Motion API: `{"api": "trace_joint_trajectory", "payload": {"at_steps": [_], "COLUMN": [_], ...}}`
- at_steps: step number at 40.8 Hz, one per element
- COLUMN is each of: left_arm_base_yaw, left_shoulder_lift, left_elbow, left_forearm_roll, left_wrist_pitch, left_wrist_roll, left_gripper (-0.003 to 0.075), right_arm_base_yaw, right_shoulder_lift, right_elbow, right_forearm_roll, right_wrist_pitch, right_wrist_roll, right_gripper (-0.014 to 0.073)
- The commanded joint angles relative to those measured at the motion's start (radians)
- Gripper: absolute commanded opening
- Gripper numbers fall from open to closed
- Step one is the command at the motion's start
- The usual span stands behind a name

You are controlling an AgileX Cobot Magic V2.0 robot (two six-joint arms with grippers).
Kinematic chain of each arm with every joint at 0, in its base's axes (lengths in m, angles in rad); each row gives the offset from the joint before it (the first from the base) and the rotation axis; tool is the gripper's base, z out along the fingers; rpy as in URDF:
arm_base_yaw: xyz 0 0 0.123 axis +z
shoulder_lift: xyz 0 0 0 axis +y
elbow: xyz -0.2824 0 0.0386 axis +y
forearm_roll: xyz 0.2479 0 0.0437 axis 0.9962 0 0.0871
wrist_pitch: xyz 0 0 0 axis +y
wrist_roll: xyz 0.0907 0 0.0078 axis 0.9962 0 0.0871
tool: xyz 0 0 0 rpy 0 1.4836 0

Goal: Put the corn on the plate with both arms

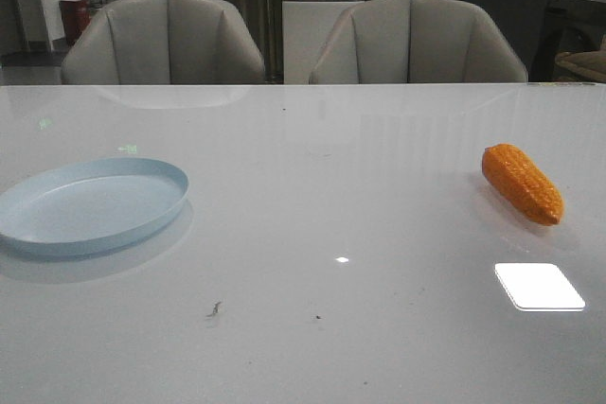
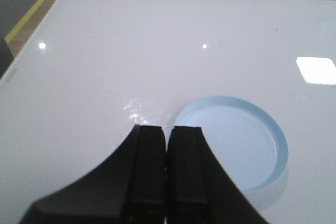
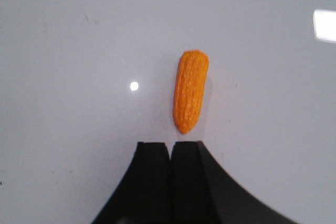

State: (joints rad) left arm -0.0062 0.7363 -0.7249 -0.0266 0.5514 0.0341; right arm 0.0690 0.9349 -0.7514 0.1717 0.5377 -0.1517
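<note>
The orange corn [image 1: 522, 183] lies on the white table at the right, its tapered end toward the near right. The pale blue plate [image 1: 90, 205] sits empty at the left. Neither arm shows in the front view. In the left wrist view my left gripper [image 2: 168, 128] is shut and empty, above the table next to the plate's [image 2: 231, 145] left rim. In the right wrist view my right gripper [image 3: 170, 144] is shut and empty, its tips just short of the corn's [image 3: 190, 90] tapered end, apart from it.
Two grey chairs [image 1: 163, 40] [image 1: 417, 42] stand behind the table's far edge. Bright lamp reflections lie on the glossy top, one rectangular patch [image 1: 539, 286] near the corn. A small dark speck [image 1: 215, 308] lies at the near middle.
</note>
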Motion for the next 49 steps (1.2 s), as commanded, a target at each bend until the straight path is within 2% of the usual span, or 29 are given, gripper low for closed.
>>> {"api": "trace_joint_trajectory", "payload": {"at_steps": [1, 6, 8, 10, 12, 15, 18, 21, 35, 41, 49], "left_arm_base_yaw": [-0.002, -0.002, -0.002, -0.002, -0.002, -0.002, -0.002, -0.002, -0.002, -0.002, -0.002], "left_shoulder_lift": [0.037, 0.067, 0.077, 0.089, 0.103, 0.124, 0.142, 0.164, 0.348, 0.491, 0.721], "left_elbow": [-0.029, -0.029, -0.029, -0.029, -0.029, -0.029, -0.029, -0.029, -0.052, -0.170, -0.420], "left_forearm_roll": [-0.013, -0.013, -0.013, -0.013, -0.013, -0.013, -0.013, -0.021, -0.021, -0.030, -0.030], "left_wrist_pitch": [-0.057, -0.057, -0.058, -0.063, -0.063, -0.086, -0.082, -0.082, -0.181, -0.111, 0.069], "left_wrist_roll": [-0.008, -0.008, -0.008, -0.008, -0.008, -0.008, -0.008, -0.008, -0.008, -0.008, -0.008], "left_gripper": [0.0199, 0.0387, 0.0461, 0.0499, 0.0505, 0.0505, 0.0505, 0.0505, 0.0505, 0.0505, 0.0505], "right_arm_base_yaw": [-0.006, -0.006, -0.006, -0.006, -0.006, -0.006, -0.006, -0.006, -0.006, -0.006, -0.006], "right_shoulder_lift": [0.033, 0.061, 0.068, 0.075, 0.081, 0.089, 0.097, 0.098, 0.098, 0.098, 0.098], "right_elbow": [-0.034, -0.034, -0.034, -0.034, -0.034, -0.034, -0.034, -0.034, -0.034, -0.034, -0.034], "right_forearm_roll": [-0.003, -0.003, -0.003, -0.003, -0.003, -0.003, -0.003, -0.003, -0.003, -0.003, -0.003], "right_wrist_pitch": [-0.028, -0.020, -0.024, -0.026, -0.030, -0.033, -0.048, -0.059, -0.097, -0.104, -0.103], "right_wrist_roll": [0.000, 0.000, -0.006, -0.028, -0.039, -0.039, -0.039, -0.039, -0.039, -0.039, -0.039], "right_gripper": [0.0057, 0.0073, 0.0111, 0.0169, 0.0248, 0.0420, 0.0542, 0.0612, 0.0612, 0.0612, 0.0612]}}
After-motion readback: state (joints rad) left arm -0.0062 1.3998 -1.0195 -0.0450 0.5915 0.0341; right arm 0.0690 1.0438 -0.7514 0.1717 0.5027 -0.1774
